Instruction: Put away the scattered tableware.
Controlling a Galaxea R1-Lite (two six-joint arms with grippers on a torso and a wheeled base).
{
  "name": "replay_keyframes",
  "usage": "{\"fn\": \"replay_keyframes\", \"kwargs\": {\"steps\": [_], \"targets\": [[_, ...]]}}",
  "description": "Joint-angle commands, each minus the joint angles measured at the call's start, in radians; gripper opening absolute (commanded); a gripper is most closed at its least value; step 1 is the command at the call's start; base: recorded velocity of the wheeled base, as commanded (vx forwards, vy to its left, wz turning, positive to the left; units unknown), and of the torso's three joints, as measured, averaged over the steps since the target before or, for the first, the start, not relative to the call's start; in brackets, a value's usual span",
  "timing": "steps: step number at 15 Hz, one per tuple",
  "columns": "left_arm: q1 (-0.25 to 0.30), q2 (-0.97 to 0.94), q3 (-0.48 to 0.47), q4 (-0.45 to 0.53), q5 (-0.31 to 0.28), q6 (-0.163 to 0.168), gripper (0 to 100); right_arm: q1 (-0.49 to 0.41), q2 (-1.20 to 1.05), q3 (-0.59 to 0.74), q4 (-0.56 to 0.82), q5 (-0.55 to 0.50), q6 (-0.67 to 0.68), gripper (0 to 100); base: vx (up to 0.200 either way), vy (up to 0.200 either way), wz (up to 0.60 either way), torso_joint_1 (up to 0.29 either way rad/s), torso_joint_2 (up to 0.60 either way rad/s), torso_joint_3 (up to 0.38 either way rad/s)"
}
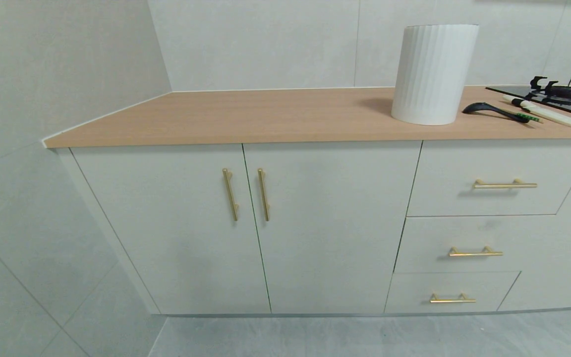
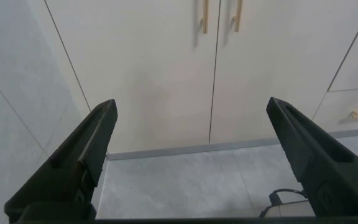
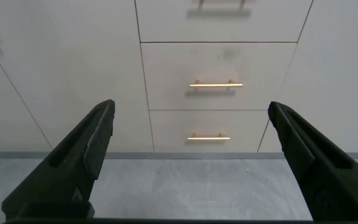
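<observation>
Fingers spread wide on my left gripper (image 2: 191, 104) and right gripper (image 3: 191, 106), facing the cabinet (image 1: 315, 223) below the white ribbed canister (image 1: 434, 74); a black ladle (image 1: 493, 111) lies on the counter (image 1: 265, 114) beside it.

Pale grey large-tiled walls (image 1: 265, 39) meet in a corner behind a light wooden countertop (image 1: 265, 116). Beneath it stands an off-white cabinet (image 1: 335, 277): two tall doors (image 1: 166, 238) side by side, each with an upright brass bar handle (image 1: 230, 194) by the shared edge, and to their right three stacked drawers (image 1: 464, 230) with horizontal brass handles (image 1: 504, 185). A black gas hob (image 1: 565, 94) sits at the counter's far right. The floor (image 1: 365, 337) is grey tile
</observation>
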Motion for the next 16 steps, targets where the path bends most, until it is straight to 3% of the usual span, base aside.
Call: {"fn": "replay_keyframes", "kwargs": {"steps": [1,14,16], "targets": [[0.0,0.0,0.0,0.0,0.0,0.001,100,0.0,0.003,0.0,0.001,0.0,0.0,100,0.0,0.0,0.0,0.0,0.0,0.0],[0.0,0.0,0.0,0.0,-0.001,0.002,100,0.0,0.002,-0.001,-0.001,0.0,0.002,100,0.0,-0.2,0.0,0.002,0.0,0.002],[0.0,0.0,0.0,0.0,-0.001,0.002,100,0.0,0.002,0.0,0.001,0.0,0.002,100,0.0,0.0,0.0,0.0,0.0,0.0]]}}
